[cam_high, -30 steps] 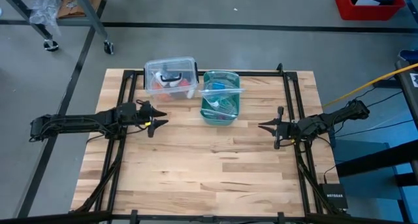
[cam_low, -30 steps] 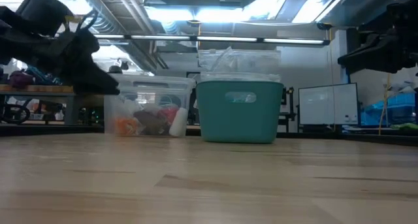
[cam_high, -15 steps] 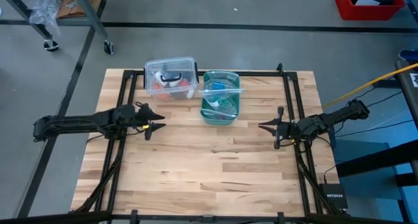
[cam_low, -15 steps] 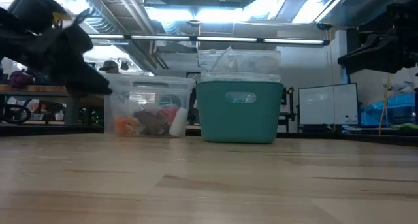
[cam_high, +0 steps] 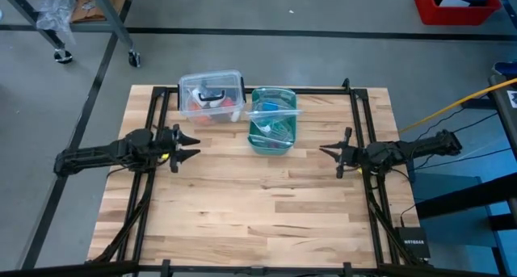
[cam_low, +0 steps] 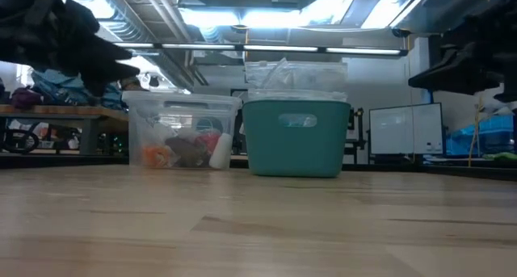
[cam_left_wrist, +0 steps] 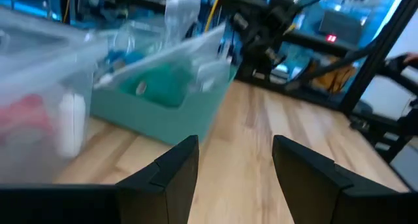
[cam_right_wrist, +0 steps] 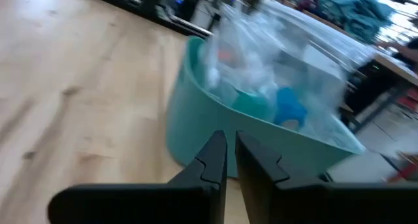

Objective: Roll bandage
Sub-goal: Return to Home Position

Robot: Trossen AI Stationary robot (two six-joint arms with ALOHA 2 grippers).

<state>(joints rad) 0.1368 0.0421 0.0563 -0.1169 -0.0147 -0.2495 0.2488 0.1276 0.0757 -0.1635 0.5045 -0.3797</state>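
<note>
A left tool [cam_high: 192,145], a right tool [cam_high: 325,152], one basket [cam_high: 272,150], one clear box [cam_high: 184,95], one bandage [cam_right_wrist: 288,110].

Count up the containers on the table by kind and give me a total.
Teal basket: 1
Clear plastic box: 1
Clear zip bag, standing in the basket: 1
Total: 3

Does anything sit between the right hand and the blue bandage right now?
Yes. The bandage lies inside the clear zip bag, which sits in the teal basket. From the right hand, the basket's wall and the bag's plastic are in the way.
</note>
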